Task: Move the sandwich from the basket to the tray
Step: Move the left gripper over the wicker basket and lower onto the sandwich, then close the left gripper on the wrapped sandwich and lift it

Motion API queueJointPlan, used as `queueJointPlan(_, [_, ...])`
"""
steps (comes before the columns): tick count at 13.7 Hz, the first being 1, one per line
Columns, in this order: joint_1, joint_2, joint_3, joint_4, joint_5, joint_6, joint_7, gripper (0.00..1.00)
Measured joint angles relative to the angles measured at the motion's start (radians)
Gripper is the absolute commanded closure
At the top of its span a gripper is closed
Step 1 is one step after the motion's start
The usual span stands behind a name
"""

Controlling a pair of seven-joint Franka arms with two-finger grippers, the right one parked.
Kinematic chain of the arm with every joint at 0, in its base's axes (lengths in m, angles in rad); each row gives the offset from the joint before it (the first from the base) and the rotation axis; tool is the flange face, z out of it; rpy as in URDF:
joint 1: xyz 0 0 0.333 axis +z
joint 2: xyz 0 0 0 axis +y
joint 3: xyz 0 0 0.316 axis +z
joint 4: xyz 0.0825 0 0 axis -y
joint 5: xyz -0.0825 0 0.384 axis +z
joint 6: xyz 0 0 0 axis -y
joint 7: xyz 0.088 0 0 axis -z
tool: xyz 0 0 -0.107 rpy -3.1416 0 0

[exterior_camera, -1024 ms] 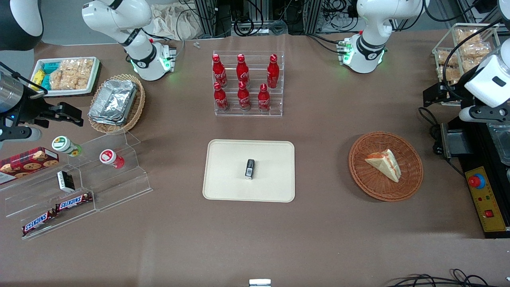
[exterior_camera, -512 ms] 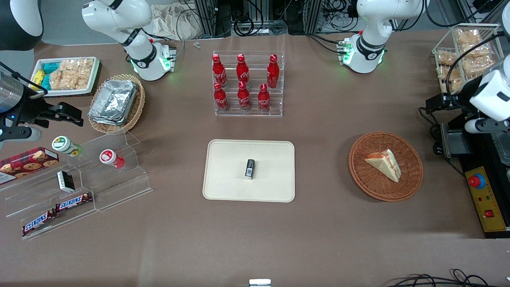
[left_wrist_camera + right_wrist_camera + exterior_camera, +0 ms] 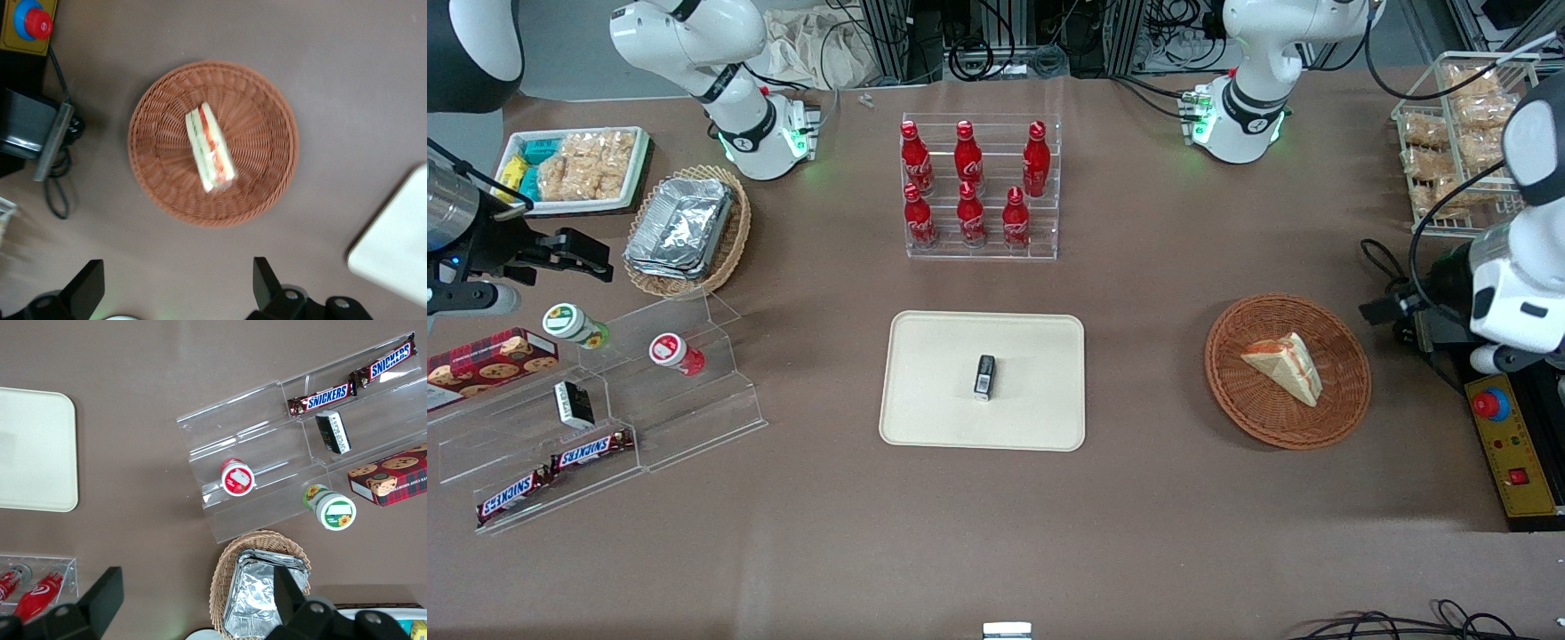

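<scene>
So from the front camera, the small triangular white-bread sandwich (image 3: pixel 1285 365) with red-orange and green filling is sitting inside the round reddish-brown wicker basket (image 3: pixel 1240 398), toward the working arm's end of the brown table (image 3: pixel 1138 533). The flat cream rectangular tray (image 3: pixel 925 418) with rounded corners is mid-table, well apart from the basket, and there's a small black box-like thing (image 3: pixel 984 377) lying on it. Farther from the camera than the tray is a clear acrylic rack of red cola bottles (image 3: pixel 971 182). The left arm's gripper (image 3: pixel 1383 307) hangs out past the basket's rim, at the working arm's edge of the table, not touching anything.

Left wrist cam: looks down on the basket (image 3: pixel 160 180) with the sandwich (image 3: pixel 210 147) in the middle, filling edge facing up. The gripper (image 3: pixel 177 290) has its two black fingers (image 3: pixel 265 281) spread wide with nothing between them, hovering over bare table beside the basket. A corner of the tray (image 3: pixel 397 247) pokes in too.

Right wrist cam: the tray corner (image 3: pixel 33 453), a clear stepped display stand (image 3: pixel 267 447) with snacks, red cola bottles in their rack and a wicker basket with foil trays.
</scene>
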Motion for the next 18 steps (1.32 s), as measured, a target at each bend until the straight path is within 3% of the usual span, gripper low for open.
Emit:
queueJointPlan(6, [-0.011,0.056,-0.004,-0.29,0.0,0.409,-0.261,0.0])
queueJointPlan(11, [-0.016,0.176,-0.007,-0.373,0.0,0.589,-0.313,0.0])
queueJointPlan(12, [-0.016,0.184,-0.007,-0.404,0.0,0.633,-0.313,0.07])
queueJointPlan(13, [-0.016,0.19,-0.006,-0.431,0.0,0.666,-0.313,0.37])
queueJointPlan(15, [-0.016,0.201,-0.004,-0.456,0.0,0.688,-0.313,0.88])
queueJointPlan(16, [-0.015,0.205,-0.003,-0.456,0.0,0.689,-0.313,1.0])
queueJointPlan(18, [-0.014,0.206,-0.001,-0.455,0.0,0.693,-0.313,1.0])
